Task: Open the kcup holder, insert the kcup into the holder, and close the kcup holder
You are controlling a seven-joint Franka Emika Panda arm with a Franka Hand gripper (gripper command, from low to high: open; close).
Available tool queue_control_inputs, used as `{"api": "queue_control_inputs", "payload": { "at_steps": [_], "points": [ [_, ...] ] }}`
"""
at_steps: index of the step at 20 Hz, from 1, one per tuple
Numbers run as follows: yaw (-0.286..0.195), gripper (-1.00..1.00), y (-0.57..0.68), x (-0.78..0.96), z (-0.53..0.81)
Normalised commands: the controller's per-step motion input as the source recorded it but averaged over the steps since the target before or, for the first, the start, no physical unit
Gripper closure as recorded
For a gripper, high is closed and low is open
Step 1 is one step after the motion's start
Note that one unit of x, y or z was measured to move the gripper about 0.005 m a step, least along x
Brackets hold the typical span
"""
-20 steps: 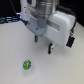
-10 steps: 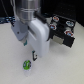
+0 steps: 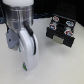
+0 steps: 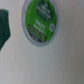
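The table (image 3: 60, 65) is showing as a plain pale surface filling most of the exterior view, carrying everything else. The arm is dominating that view, its white body hanging down over the table with the jaws' end low, close to the surface.

The kcup holder (image 3: 61, 31) is sitting well apart from the arm, toward the exterior view's right and farther back. It is showing as a black boxy unit with pale slot-like marks on its front; its drawer is looking pulled out, so the opening step is already done.

The gripper (image 3: 26, 64) is pointing down at the table. The jaws themselves are hidden behind the arm's own body in the exterior view but one finger is showing at the left edge of the wrist picture, well apart from the pod, so they look released.

The kcup (image 4: 41, 22) is lying on the table directly under the wrist, its round green top facing up toward the camera and its axis standing upright. In the exterior view only a small green fleck near the jaws' end is hinting at it. So the pod is sitting just below and very near the jaws, while the holder is lying well off to one side of the pod.
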Motion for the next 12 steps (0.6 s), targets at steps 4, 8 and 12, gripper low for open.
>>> {"api": "queue_control_inputs", "payload": {
  "at_steps": [4,8,12],
  "points": [
    [-0.139,-1.00,-0.13,0.39,-0.18],
    [-0.088,-1.00,-0.01,0.19,-0.12],
    [-0.092,-1.00,0.01,0.41,0.06]
  ]
}}
